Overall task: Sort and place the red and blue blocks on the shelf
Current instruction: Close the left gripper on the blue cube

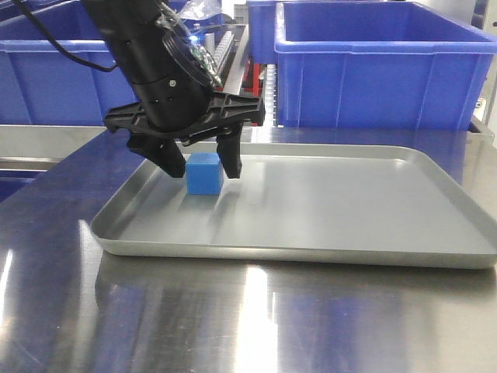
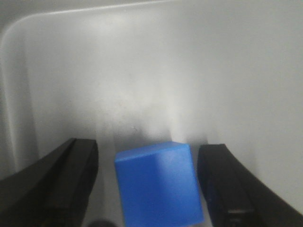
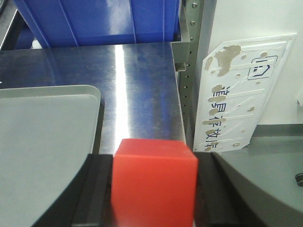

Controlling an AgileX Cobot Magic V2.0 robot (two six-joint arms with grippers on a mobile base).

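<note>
My L pincer (image 1: 203, 169) is wide open, tips down in the tray (image 1: 349, 210) near its back-left corner. The blue cube (image 1: 204, 174) sits flat on the tray floor between the fingers (image 1: 231, 159). In the L wrist cam there's a gap on each side of the cube (image 2: 158, 184), so no contact. My R pincer (image 3: 152, 161) is clamped on the red cube (image 3: 154, 182), pads tight on both sides. It's held over the steel table (image 3: 142, 85), just right of the tray's (image 3: 42, 142) corner. Blue bins (image 1: 373, 62) stand behind the tray.
</note>
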